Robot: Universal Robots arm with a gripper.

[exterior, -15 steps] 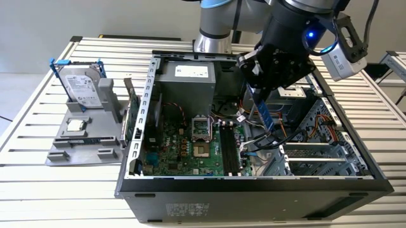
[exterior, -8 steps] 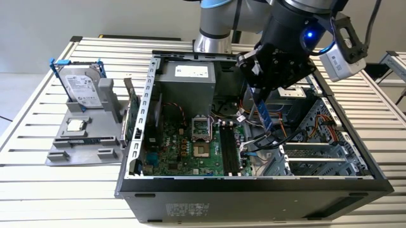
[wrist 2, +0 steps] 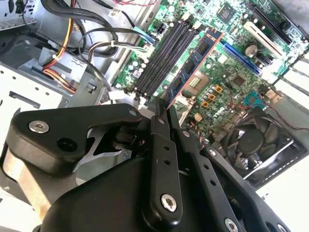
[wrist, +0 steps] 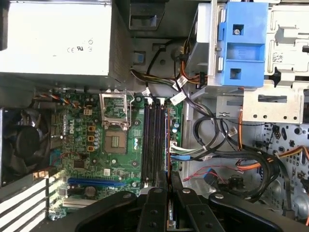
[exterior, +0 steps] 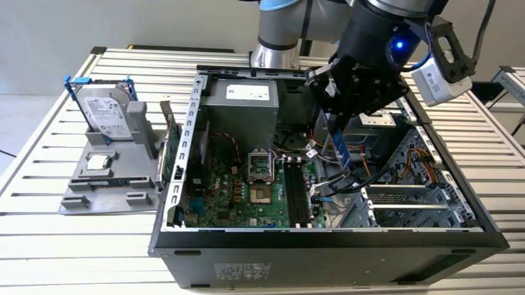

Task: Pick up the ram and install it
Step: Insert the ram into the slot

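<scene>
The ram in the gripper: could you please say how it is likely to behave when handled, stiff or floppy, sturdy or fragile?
Probably stiff: the ram hangs straight below the gripper, held by one end, without sagging. Likely light, since an edge pinch carries it. Probably fragile: a thin board with bare chips, so sideways force could harm it.

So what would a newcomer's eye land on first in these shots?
The black gripper hangs over the open computer case, shut on the ram, which points down into the case near the dark memory slots on the green motherboard. On the exterior view's left, a hard drive in a blue frame stands upright on a grey tray.
</scene>
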